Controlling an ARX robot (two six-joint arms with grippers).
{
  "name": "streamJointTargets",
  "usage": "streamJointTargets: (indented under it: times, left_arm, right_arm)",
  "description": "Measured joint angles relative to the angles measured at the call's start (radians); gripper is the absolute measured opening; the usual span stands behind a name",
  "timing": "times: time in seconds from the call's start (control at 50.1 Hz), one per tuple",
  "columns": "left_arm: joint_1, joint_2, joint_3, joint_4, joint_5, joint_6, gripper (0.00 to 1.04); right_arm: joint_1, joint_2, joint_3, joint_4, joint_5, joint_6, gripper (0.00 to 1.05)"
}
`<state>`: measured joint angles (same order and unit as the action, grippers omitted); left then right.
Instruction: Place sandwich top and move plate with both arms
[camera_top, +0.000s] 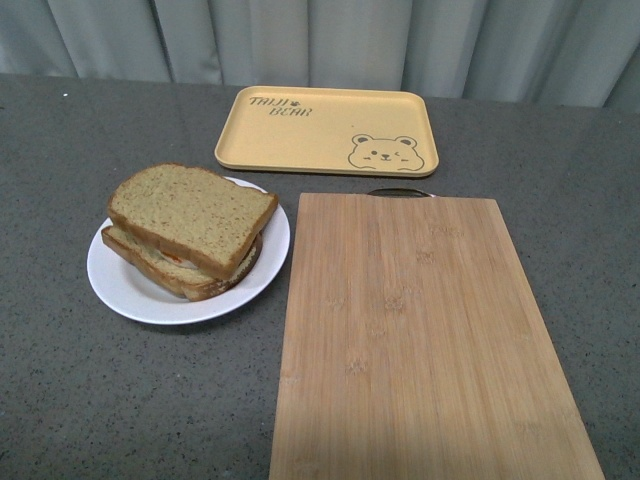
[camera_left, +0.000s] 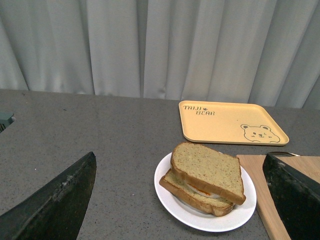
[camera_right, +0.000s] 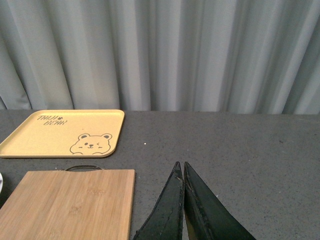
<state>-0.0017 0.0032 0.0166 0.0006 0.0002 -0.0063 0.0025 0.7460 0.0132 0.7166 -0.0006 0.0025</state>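
My hands show only in the wrist views. My left hand has its two dark fingers spread wide apart with nothing between them, hanging above the grey surface on the near side of the plate. My right hand has its fingers pressed together at the tips, holding nothing, over bare surface to the right of the board.

The front view gives the layout. The sandwich top lies on the lower slice, turned a little so the corners do not line up, and both sit on the white plate at the left. The bamboo board lies just to the right of the plate; I cannot tell whether rim and board edge touch. The yellow bear tray is farther off, apart from both.

Only the left wrist view looks into the sandwich's side: a white and orange filling shows between the slices, too thin to make out well. In the front view it is barely an orange trace.

The right wrist view cuts the plate off almost wholly and hides the sandwich, but it shows the board's dark handle at the far end clearly. The grey curtain closes off the back.
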Motion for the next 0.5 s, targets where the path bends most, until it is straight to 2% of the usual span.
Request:
streamJointTargets:
  times: [0.499]
  left_arm:
    - [0.0, 0.0, 0.0, 0.0, 0.0, 0.0, 0.98]
  right_arm:
    - [0.0, -0.296, -0.009, -0.269, 0.0, 0.0, 0.01]
